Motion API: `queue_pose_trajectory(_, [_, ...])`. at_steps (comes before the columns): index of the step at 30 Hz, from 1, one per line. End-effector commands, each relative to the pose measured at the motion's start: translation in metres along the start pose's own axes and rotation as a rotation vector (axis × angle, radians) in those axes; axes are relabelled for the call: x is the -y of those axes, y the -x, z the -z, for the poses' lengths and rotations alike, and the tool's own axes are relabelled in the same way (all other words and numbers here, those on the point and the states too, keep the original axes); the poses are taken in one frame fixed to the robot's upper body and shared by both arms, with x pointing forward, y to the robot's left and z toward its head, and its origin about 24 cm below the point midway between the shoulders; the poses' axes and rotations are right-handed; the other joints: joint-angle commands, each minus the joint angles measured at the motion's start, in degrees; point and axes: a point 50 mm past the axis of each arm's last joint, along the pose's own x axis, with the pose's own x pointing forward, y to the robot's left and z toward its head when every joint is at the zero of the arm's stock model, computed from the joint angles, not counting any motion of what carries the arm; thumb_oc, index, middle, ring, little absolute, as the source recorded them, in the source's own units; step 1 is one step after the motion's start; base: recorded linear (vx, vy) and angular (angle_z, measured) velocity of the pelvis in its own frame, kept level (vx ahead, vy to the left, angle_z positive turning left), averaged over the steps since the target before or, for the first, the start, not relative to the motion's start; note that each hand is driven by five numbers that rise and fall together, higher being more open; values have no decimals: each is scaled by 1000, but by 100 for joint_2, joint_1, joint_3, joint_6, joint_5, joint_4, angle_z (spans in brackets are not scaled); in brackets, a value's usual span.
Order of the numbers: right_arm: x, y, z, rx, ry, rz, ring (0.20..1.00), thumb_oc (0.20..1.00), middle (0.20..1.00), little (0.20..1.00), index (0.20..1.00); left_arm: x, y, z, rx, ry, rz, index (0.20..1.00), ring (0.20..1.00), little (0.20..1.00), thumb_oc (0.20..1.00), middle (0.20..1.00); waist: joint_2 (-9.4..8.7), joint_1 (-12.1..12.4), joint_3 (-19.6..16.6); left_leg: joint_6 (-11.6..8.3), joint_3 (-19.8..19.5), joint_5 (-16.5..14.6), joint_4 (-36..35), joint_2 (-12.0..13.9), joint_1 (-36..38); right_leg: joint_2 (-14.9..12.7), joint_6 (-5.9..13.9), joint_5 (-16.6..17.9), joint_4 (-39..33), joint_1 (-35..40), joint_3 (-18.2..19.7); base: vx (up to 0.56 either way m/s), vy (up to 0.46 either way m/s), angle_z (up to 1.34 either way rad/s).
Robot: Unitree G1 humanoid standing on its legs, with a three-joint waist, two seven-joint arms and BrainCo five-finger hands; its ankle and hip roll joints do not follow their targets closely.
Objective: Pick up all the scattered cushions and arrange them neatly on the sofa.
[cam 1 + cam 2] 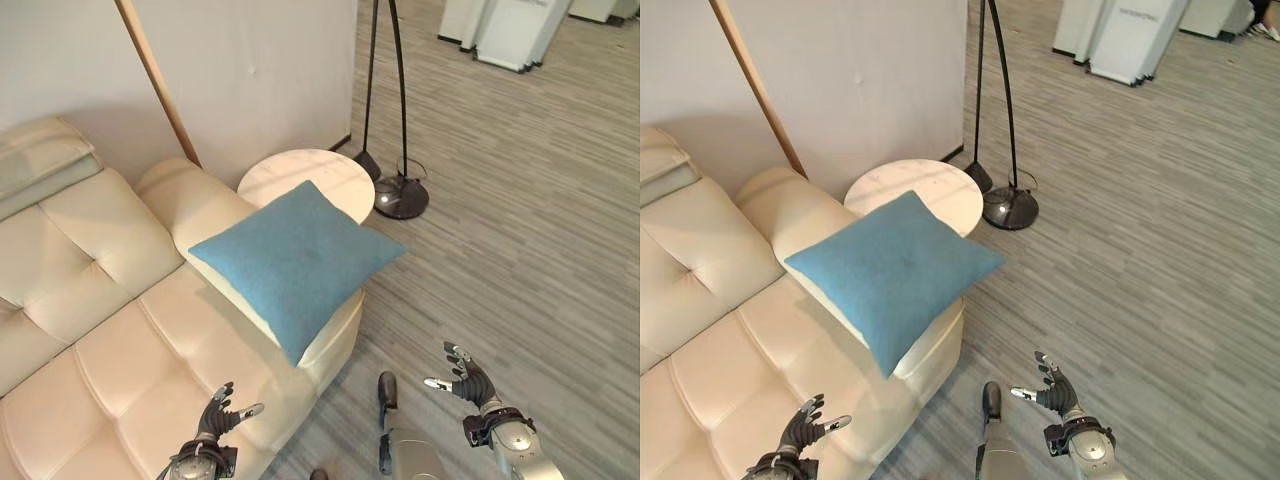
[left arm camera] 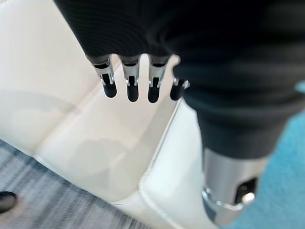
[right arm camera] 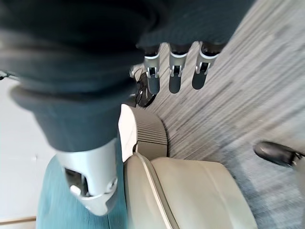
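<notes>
While your blue cushion (image 1: 296, 262) sits tilted on the sofa (image 1: 110, 330) arm, overhanging and hiding part of the round table (image 1: 310, 175), both hands, left (image 1: 215, 415) and right (image 1: 468, 378), hang spread, holding nothing

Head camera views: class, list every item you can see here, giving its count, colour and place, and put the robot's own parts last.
Cushion: one, blue, lying on the sofa's arm end, one corner overhanging the front edge.
Sofa: one, cream, tufted, along the wall at the robot's left.
Side table: one, round, pale top, beside the sofa arm, partly behind the cushion.
Floor lamp: one, dark, its round base on the grey floor beyond the table.
Wooden pole: one, light brown, leaning against the wall.
White furniture: far across the floor.
Left hand: fingers open, over the sofa seat.
Right hand: fingers open, over the floor.
</notes>
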Motion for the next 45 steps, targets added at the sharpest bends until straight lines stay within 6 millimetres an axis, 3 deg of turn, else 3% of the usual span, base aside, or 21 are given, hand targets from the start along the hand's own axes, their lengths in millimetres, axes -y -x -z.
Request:
queue_pose_trajectory(1, [19, -4, -23, 110, 20, 42, 1000, 1000, 1000, 1000, 1000, -7, -10, -34, 145, -5, -19, 1000, 1000, 1000, 1000, 1000, 65, -172, -10, -507, 302, 23, 603, 206, -183, 21, 199, 25, 261, 233, -364, 316, -308, 157])
queue_pose_trajectory(3, [25, 0, -20, 106, 12, 56, 1000, 1000, 1000, 1000, 1000, -3, -9, -33, 141, -3, -3, 1000, 1000, 1000, 1000, 1000, 102, -239, -86, -670, 376, 221, 950, 411, -280, 52, 110, -57, 264, 413, -509, 257, -267, 123])
queue_pose_trajectory(5, [30, 1, -21, 110, 15, 64, 1000, 1000, 1000, 1000, 1000, 0, -11, -38, 156, 8, 3, 1000, 1000, 1000, 1000, 1000, 72, -263, -84, -820, 629, 702, 1659, 605, -658, 49, -38, -185, 253, 659, -689, 195, -258, 63])
queue_pose_trajectory(7, [31, 1, -20, 106, 12, 68, 1000, 1000, 1000, 1000, 1000, 0, -12, -40, 163, 21, 5, 1000, 1000, 1000, 1000, 1000, 59, -272, -81, -838, 821, 818, 1876, 714, -785, 52, -102, -249, 234, 764, -788, 133, -190, 40])
queue_pose_trajectory(8, [34, 2, -20, 104, 14, 82, 1000, 1000, 1000, 1000, 1000, -1, -12, -45, 181, 38, 1, 1000, 1000, 1000, 1000, 1000, 7, -222, -68, -807, 1197, 872, 2054, 895, -1036, 58, -218, -388, 97, 1028, -953, 143, -195, 47])
queue_pose_trajectory(11, [41, 4, -20, 105, 11, 112, 1000, 1000, 1000, 1000, 1000, -3, -12, -51, 204, 42, 0, 1000, 1000, 1000, 1000, 1000, -68, -143, -73, -716, 1665, 715, 1638, 964, -1353, 42, -265, -530, -105, 1281, -1227, 148, -167, 42])
queue_pose_trajectory(15, [52, 4, -28, 139, 22, 163, 1000, 1000, 1000, 1000, 1000, -12, -12, -54, 218, 45, -34, 1000, 1000, 1000, 1000, 1000, -96, -101, -107, -748, 2167, 824, 864, 1100, -1496, 101, -265, -657, -244, 1493, -1550, 93, -40, 58])
queue_pose_trajectory(18, [56, 1, -38, 171, 47, 175, 1000, 1000, 1000, 1000, 1000, -22, -9, -48, 204, 55, -69, 1000, 1000, 1000, 1000, 1000, -101, 1, -173, -709, 1928, 789, 555, 965, -1271, 145, -257, -732, -212, 1649, -1621, 176, 38, 14])
queue_pose_trajectory(22, [64, -4, -48, 195, 77, 190, 1000, 1000, 1000, 1000, 1000, -31, -9, -49, 205, 36, -85, 1000, 1000, 1000, 1000, 1000, -169, 106, -290, -685, 1918, 818, 289, 873, -1099, 141, -244, -738, -242, 1720, -1676, 139, 29, 11])
queue_pose_trajectory(25, [71, -14, -57, 196, 97, 192, 1000, 1000, 1000, 1000, 1000, -42, -11, -60, 237, 13, -106, 1000, 1000, 1000, 1000, 1000, -278, 269, -367, -666, 1859, 833, 94, 813, -971, 134, -229, -762, -285, 1791, -1771, 145, 13, 22])
queue_pose_trajectory(30, [77, -42, -80, 179, 134, 178, 1000, 1000, 1000, 1000, 1000, -49, -19, -104, 370, 14, -102, 1000, 1000, 1000, 1000, 1000, -374, 522, -278, -655, 1708, 881, -151, 749, -979, 129, -194, -752, -382, 1760, -1898, 63, -11, 22])
queue_pose_trajectory(34, [72, -65, -104, 188, 129, 174, 1000, 1000, 1000, 1000, 1000, -33, -27, -144, 473, 22, -54, 1000, 1000, 1000, 1000, 1000, -362, 620, -8, -671, 1623, 964, -176, 755, -1257, 130, -193, -693, -370, 1466, -1927, -88, -22, 10])
queue_pose_trajectory(35, [72, -65, -104, 189, 129, 175, 1000, 1000, 1000, 1000, 1000, -33, -27, -144, 475, 23, -54, 1000, 1000, 1000, 1000, 1000, -361, 615, -9, -671, 1621, 964, -172, 755, -1270, 129, -194, -694, -365, 1454, -1928, -176, -21, 20])
queue_pose_trajectory(36, [69, -78, -124, 204, 120, 186, 1000, 1000, 1000, 1000, 1000, -20, -33, -170, 527, 48, -27, 1000, 1000, 1000, 1000, 1000, -336, 638, 196, -684, 1567, 1033, -150, 770, -1529, 132, -208, -650, -311, 1171, -1918, -204, -13, 24])
queue_pose_trajectory(39, [67, -95, -153, 208, 95, 225, 1000, 1000, 1000, 1000, 1000, -3, -39, -210, 594, 96, -7, 1000, 1000, 1000, 1000, 1000, -268, 663, 485, -702, 1499, 1130, -110, 779, -1883, 135, -222, -580, -201, 772, -1898, -215, -8, 11])
queue_pose_trajectory(40, [63, -104, -179, 220, 146, 234, 1000, 1000, 1000, 1000, 1000, 14, -40, -239, 640, 119, 29, 1000, 1000, 1000, 1000, 1000, -224, 698, 662, -711, 1455, 1198, -57, 783, -2121, 130, -223, -530, -138, 545, -1884, -162, 4, 0])
queue_pose_trajectory(42, [45, -111, -198, 243, 170, 201, 1000, 1000, 1000, 1000, 1000, 33, -39, -263, 671, 117, 59, 1000, 1000, 1000, 1000, 1000, -192, 705, 784, -725, 1425, 1255, -35, 796, -2236, 127, -211, -502, -118, 435, -1868, -103, 1, 0])
queue_pose_trajectory(45, [4, -112, -230, 349, 197, 98, 1000, 1000, 1000, 1000, 1000, 64, -33, -286, 699, 130, 115, 1000, 1000, 1000, 1000, 1000, -179, 694, 933, -742, 1405, 1302, -22, 806, -2335, 128, -191, -463, -130, 340, -1828, -46, 2, -2])
